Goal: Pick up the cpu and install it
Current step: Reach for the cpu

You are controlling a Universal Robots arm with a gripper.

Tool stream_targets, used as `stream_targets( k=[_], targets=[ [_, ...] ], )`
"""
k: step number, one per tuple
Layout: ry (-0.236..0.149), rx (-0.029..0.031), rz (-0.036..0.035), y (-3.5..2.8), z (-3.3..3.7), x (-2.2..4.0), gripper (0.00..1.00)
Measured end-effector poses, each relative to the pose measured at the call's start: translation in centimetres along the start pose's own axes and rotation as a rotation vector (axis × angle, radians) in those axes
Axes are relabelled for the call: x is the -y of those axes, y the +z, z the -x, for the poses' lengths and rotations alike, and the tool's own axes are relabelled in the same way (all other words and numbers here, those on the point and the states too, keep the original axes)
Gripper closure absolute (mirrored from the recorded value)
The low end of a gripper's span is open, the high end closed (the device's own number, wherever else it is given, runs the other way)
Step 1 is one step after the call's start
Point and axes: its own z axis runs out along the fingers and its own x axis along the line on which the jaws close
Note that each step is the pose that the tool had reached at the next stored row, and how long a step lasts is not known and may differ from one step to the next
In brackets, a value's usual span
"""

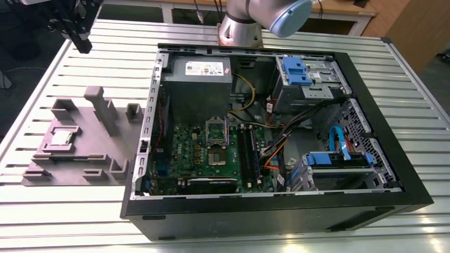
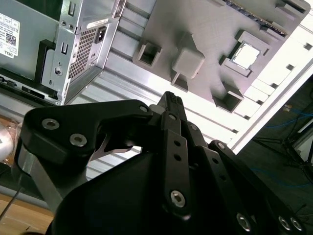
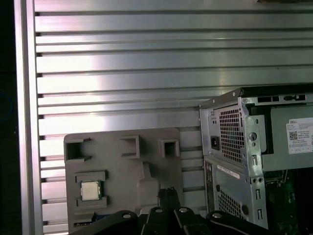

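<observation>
The black robot gripper (image 1: 84, 47) hung shut and empty at the exterior view's far left, while the small silvery square cpu (image 1: 62, 137) sat in a grey plastic tray (image 1: 91, 150) left of the black computer case (image 1: 281, 213).

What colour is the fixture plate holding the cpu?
Matte grey; the fixture plate under the cpu shows best in the first wrist view.
</observation>
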Motion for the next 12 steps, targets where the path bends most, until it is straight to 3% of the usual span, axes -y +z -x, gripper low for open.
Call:
stream_targets(
  k=[12],
  targets=[
    [0.0, 0.0, 0.0, 0.71, -1.09, 0.73, 0.9]
  ],
)
